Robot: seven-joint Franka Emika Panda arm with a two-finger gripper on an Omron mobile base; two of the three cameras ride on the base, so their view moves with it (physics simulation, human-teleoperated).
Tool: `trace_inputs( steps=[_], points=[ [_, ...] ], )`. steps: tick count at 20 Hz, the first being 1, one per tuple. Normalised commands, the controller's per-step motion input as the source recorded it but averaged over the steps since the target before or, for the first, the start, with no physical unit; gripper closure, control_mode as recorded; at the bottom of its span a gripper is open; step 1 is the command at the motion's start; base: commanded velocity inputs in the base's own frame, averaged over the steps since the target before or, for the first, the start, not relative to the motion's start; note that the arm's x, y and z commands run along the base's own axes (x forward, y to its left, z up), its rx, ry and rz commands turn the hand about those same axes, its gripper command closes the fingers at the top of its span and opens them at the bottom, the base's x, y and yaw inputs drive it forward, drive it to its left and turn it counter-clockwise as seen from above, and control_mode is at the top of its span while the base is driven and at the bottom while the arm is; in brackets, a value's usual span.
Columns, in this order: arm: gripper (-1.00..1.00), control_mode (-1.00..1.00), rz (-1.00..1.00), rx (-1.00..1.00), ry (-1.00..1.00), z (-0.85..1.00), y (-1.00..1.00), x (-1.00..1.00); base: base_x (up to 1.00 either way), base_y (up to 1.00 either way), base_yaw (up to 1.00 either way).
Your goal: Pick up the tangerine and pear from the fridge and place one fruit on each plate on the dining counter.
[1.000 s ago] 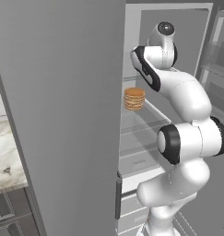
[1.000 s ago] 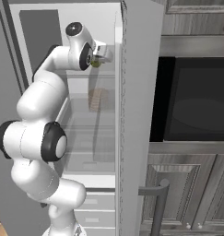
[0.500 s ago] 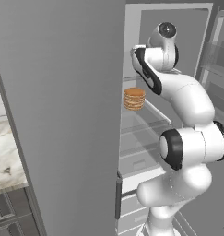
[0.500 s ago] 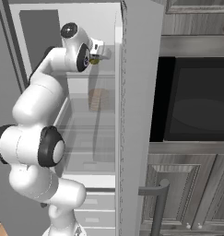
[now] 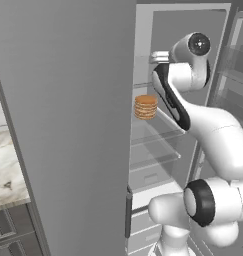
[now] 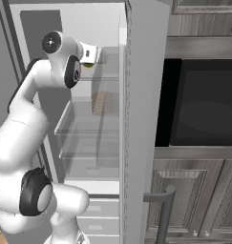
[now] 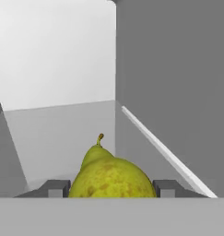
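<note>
The gripper point(image 7: 111, 188) is clamped on the pear point(image 7: 109, 175); its long axis points stem-first toward the fridge's point(image 5: 68, 125) far wall.

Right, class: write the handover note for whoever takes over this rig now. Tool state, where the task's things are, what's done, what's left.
Tool: shut on the pear, one finger either side, up at the fridge's top shelf.
Pear: in the grip, stem pointing away from the hand; whether it is lifted off the shelf cannot be told.
Tangerine, plates: out of sight from here.
Done: pear grasped.
Left: carry the pear to a plate, fetch the tangerine, put it on the other plate.
</note>
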Motion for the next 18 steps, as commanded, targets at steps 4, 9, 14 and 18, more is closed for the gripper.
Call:
trace_inputs(
  steps=[4, 9, 14, 18],
  points=[
    [1.0, -1.0, 0.0, 0.0, -0.05, 0.4, 0.31, -1.0, 0.0, 0.0, 0.0],
    [1.0, -1.0, 0.0, 0.03, 0.0, 0.39, 0.25, -1.0, 0.0, 0.0, 0.0],
    [1.0, -1.0, 0.0, 0.1, 0.17, 0.05, 0.01, -1.0, 0.0, 0.0, 0.0],
    [1.0, -1.0, -0.05, 0.11, 0.34, 0.0, 0.05, -1.0, 0.0, 0.0, 0.0]
  ],
)
